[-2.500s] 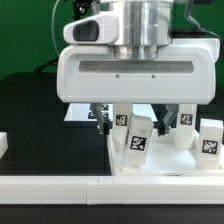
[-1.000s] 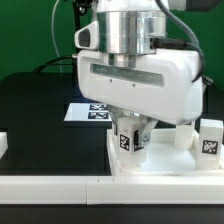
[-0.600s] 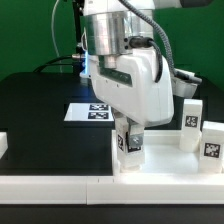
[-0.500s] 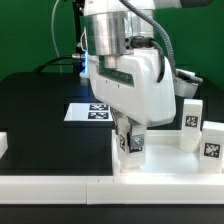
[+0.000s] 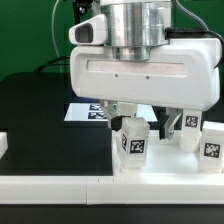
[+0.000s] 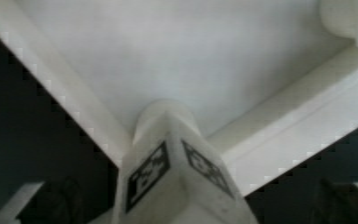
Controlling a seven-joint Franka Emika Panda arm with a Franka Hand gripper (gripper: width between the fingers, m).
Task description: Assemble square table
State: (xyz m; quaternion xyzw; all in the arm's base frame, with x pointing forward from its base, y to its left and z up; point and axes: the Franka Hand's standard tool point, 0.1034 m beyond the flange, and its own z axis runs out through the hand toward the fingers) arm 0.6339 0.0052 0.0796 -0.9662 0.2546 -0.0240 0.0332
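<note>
Square table panel: lies flat on the black table near its front edge, toward the exterior view's right, just behind the long white rail that runs along that front edge. Its raised rim is visible along the near side.

Legs: four tagged white legs are seen standing upright. One leg stands at the panel's near corner toward the exterior view's left, directly under the gripper. A second leg stands farther back toward the panel's right side, and a third leg stands just beside it at the picture's right edge. Whether either is seated in a corner socket cannot be determined. A fourth leg stands behind the near-corner leg, mostly hidden.

Gripper: positioned above the near-corner leg, jaws spread wide, one finger on each side of the leg top with visible gaps. Nothing is held. The wrist view confirms this: the leg rises between the two fingers, whose dark tips appear only at the lower corners of the picture, apart from the leg, with the white panel surface behind it.

Marker board: flat on the black table behind the panel, partly hidden by the arm.

A small white block sits at the exterior view's left edge, behind the rail.
</note>
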